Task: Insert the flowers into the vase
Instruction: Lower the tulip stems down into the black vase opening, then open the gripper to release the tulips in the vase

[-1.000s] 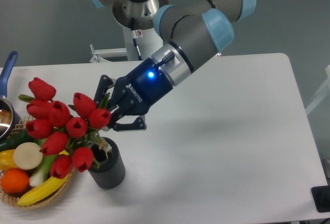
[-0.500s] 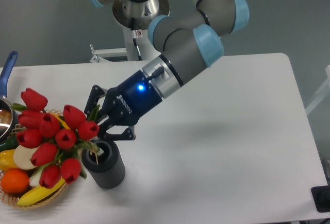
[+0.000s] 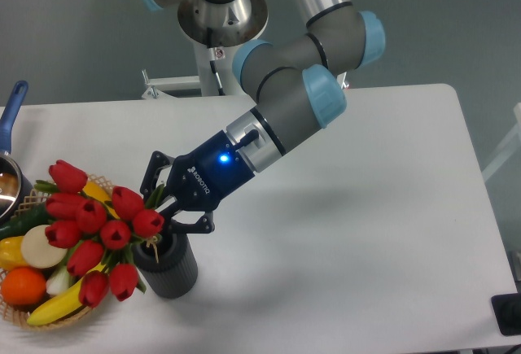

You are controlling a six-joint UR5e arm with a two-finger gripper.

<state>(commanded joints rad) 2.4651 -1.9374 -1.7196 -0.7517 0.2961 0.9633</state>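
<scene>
The flowers (image 3: 94,228), a bunch of red tulips with green stems, lean out to the left over the basket. Their stem ends are still above the mouth of the vase (image 3: 168,266), a short dark grey ribbed cylinder at the table's front left. My gripper (image 3: 159,206) is shut on the green stems well above the vase's rim, its blue body angled down to the left.
A wicker basket (image 3: 57,313) with toy fruit and vegetables, including a banana (image 3: 59,305) and an orange (image 3: 22,286), stands just left of the vase under the tulip heads. A pot with a blue handle (image 3: 10,112) sits at the left edge.
My gripper has moved down and left with the flowers. The bunch has dropped lower and the stems have come nearer to the vase's mouth.
</scene>
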